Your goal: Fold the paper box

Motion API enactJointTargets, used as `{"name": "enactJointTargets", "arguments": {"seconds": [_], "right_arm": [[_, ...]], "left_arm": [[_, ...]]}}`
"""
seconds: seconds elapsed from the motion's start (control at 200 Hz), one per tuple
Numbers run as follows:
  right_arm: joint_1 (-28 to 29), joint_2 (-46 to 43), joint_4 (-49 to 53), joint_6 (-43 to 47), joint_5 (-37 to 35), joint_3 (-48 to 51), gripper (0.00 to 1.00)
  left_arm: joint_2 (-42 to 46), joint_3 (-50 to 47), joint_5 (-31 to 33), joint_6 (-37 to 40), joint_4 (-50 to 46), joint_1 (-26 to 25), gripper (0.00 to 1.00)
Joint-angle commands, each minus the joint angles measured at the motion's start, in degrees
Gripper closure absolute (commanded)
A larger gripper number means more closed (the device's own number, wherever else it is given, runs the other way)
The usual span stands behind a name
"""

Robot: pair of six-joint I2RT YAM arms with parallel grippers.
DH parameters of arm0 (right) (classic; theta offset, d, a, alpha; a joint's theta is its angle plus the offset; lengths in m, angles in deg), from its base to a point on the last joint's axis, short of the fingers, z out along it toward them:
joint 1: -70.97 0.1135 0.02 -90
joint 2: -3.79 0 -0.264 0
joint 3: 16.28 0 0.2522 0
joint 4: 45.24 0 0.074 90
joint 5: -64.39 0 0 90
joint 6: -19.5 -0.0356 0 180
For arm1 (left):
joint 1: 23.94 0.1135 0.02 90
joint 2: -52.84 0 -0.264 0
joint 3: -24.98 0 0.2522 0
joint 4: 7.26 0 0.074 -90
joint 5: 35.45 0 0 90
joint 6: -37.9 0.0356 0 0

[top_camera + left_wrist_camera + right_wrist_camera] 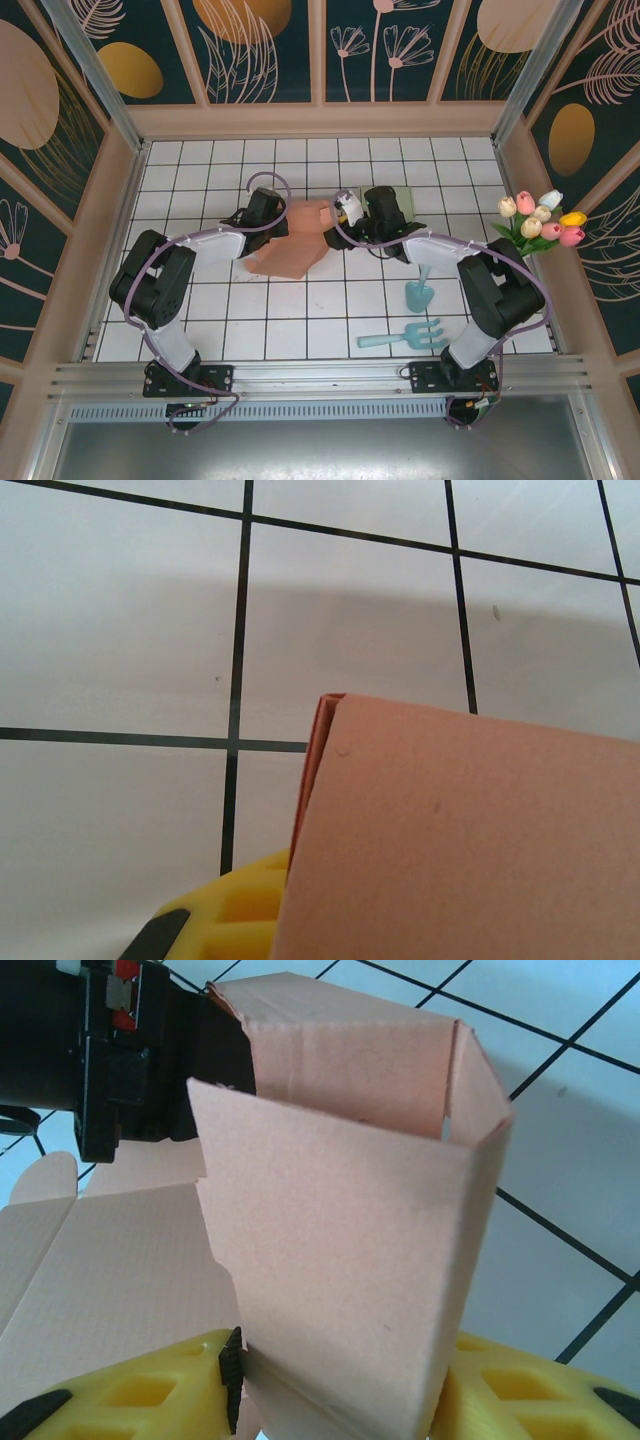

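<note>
The pink paper box (300, 242) lies partly folded mid-table, with flat flaps spread toward the near left. My left gripper (274, 222) is shut on a doubled panel at its left side. In the left wrist view that panel (460, 830) covers the jaws, and one yellow finger (225, 915) shows beneath it. My right gripper (346, 213) comes from the right. Its yellow fingers (130, 1390) are on both sides of the raised box body (340, 1210), but the right gripper (335, 1385) is still part open around it. The left gripper's black body (120, 1060) is behind the box.
A teal trowel (418, 292) and a teal hand rake (405, 337) lie on the white tiled table (200, 320) at the near right. A bunch of tulips (540, 222) stands by the right wall. Framed walls enclose the table.
</note>
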Motion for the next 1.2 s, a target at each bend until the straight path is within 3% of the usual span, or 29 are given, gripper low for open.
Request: {"name": "enactJointTargets", "arguments": {"seconds": [0.0, 0.12, 0.295, 0.455, 0.636, 0.801, 1.006, 1.196], "right_arm": [[2.48, -2.71, -7.28, -1.05, 3.38, 0.75, 0.51], [4.71, -2.21, -9.05, -1.42, 0.24, 0.78, 0.51], [10.79, -0.34, -11.45, -2.58, -22.05, -0.63, 0.51], [12.25, 0.34, -17.15, -5.2, -24.38, 0.98, 0.53], [16.06, 3.89, -22.6, -4.49, -32.34, 1.12, 0.51], [18.62, 7.39, -24.23, -4.4, -34.58, -0.62, 0.49], [18.66, 5.04, -23.67, -4.37, -39.11, 1.01, 0.44], [15.46, -1.85, -23.76, -3.43, -27.52, 6.18, 0.39]], "left_arm": [[-1.33, 0.05, 4.07, -1.08, -1.92, -0.27, 1.0], [-2.08, 0.81, 5.74, -1.57, -2.74, -0.57, 1.0], [-2.67, 2.66, 8.63, -2.56, -3.32, -1.46, 1.0], [-3.19, 3.27, 9.14, -3.52, -2.9, -2.05, 1.0], [-3.34, 3.27, 9.44, -4.86, -1.88, -3.16, 1.0], [-4.3, 3.62, 9.84, -5.93, -1.59, -3.4, 1.0], [-4.87, 3.44, 10.19, -6.29, -1.25, -3.35, 1.0], [-5.54, 4.35, 11.11, -5.67, -1.98, -3.35, 1.0]]}}
